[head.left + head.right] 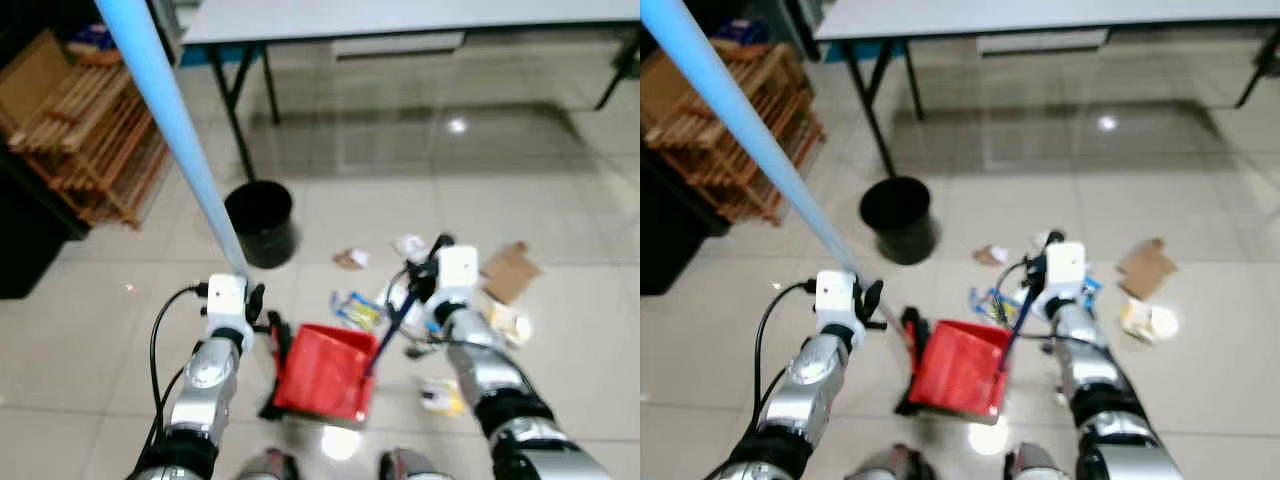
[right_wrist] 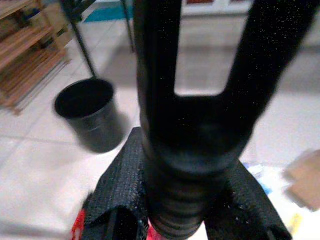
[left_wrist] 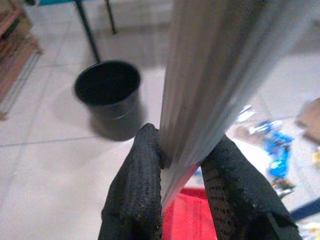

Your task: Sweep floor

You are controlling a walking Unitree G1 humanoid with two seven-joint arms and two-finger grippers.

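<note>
A light blue broom handle [image 1: 170, 110] slants up to the left, and my left gripper [image 1: 250, 305] is shut on its lower part. The left wrist view shows the black fingers [image 3: 140, 190] clamped on the handle [image 3: 210, 75]. My right gripper [image 1: 425, 280] is shut on the dark dustpan handle [image 1: 390, 330]; in the right wrist view that forked black handle [image 2: 190, 125] sits between the fingers. The red dustpan [image 1: 325, 372] rests on the floor between my arms. Litter lies just beyond and to the right of it: a blue wrapper [image 1: 355, 310], crumpled paper [image 1: 350, 259] and a cardboard scrap [image 1: 510, 270].
A black bin [image 1: 260, 222] stands on the tiles just beyond my left gripper. Behind it is a white table [image 1: 400, 15] on black legs [image 1: 232, 110]. A wooden rack [image 1: 90, 140] and a dark cabinet [image 1: 25, 240] line the left side.
</note>
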